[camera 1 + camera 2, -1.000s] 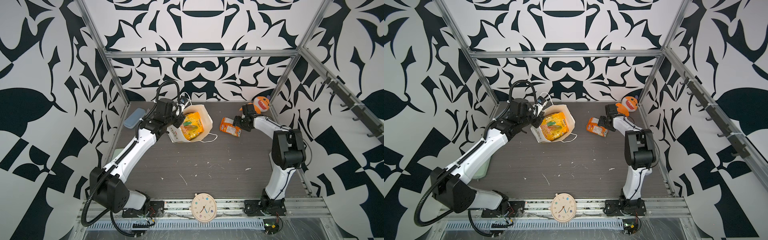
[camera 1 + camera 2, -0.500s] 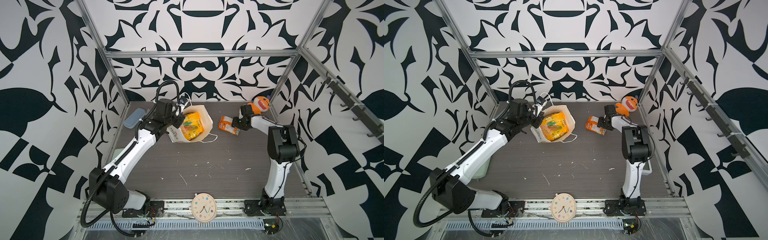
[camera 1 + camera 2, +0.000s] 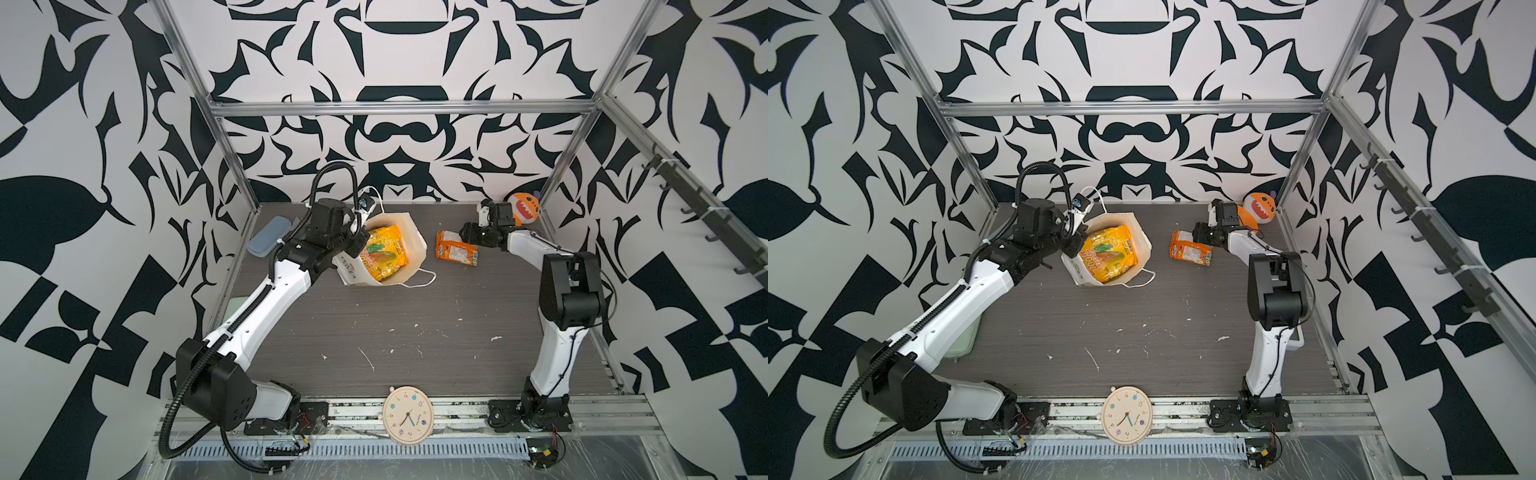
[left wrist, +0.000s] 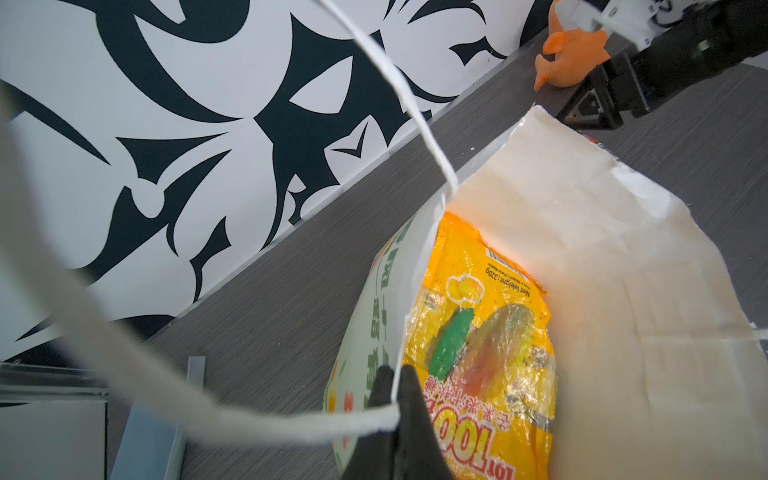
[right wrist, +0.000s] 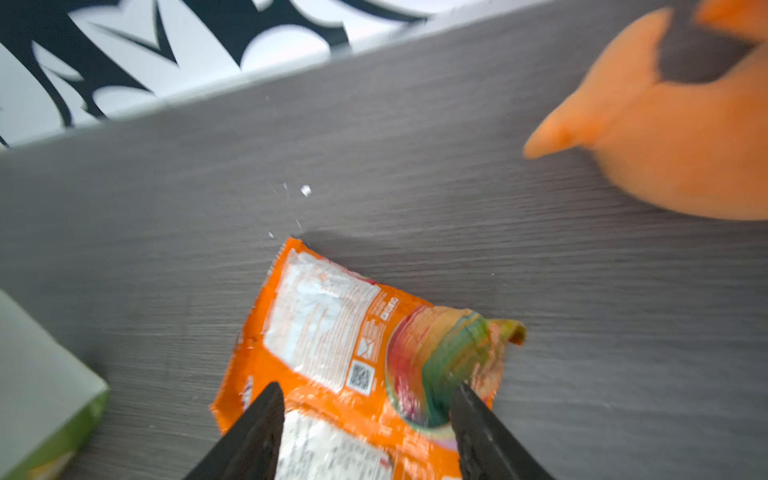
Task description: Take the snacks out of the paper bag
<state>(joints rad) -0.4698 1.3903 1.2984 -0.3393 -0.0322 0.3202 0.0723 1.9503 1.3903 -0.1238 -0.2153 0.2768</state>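
- Your left gripper [image 4: 392,388] is clamped tight on the left rim of the paper bag [image 4: 602,270], one black finger on each side of the paper.
- The bag sits upper centre in both top views [image 3: 413,239] [image 3: 1140,232], mouth gaping up at the camera.
- Inside it lies a yellow packet [image 3: 384,254] [image 4: 478,340], its long axis running upper right to lower left in the top views.
- Your right gripper [image 5: 365,395] has its jaws well apart, straddling one end of the orange packet [image 5: 353,345]; I can't tell if they touch it.
- That packet lies flat on the table [image 3: 415,332], right of the bag [image 3: 456,253], with its long axis left to right, dipping to the right.
- The orange plush shark [image 3: 525,208] sits in the upper-right corner.
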